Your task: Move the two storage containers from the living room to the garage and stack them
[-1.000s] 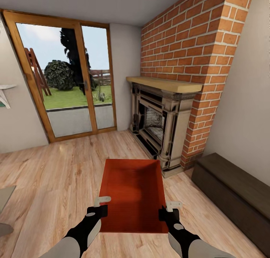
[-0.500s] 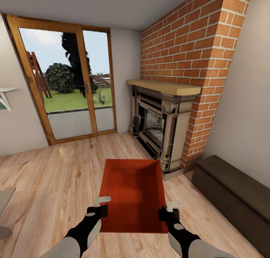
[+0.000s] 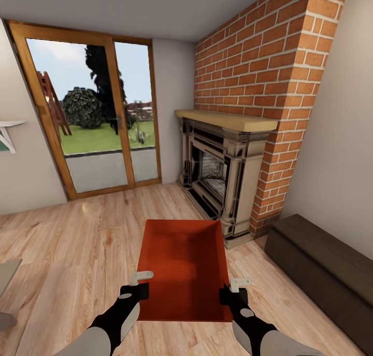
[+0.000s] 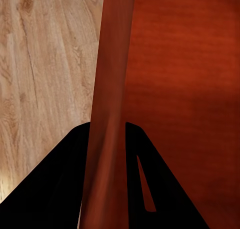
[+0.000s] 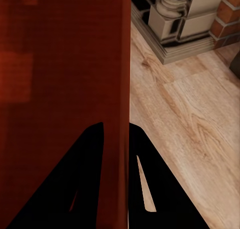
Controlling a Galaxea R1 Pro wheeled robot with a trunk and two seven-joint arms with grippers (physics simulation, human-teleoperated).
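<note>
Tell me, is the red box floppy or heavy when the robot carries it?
Probably stiff: the storage container keeps straight walls while the left gripper and right gripper pinch opposite sides. Likely light, since it looks empty and thin-walled. It might slip or tilt, as only the thin side walls are held.

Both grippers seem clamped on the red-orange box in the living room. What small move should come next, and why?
Probably turn the base away from the brick fireplace and head out. The lidless red-orange rectangular container is held off the light wood plank floor, the left gripper and right gripper each pinching a side wall, so lifting looks done and only carrying remains.
</note>
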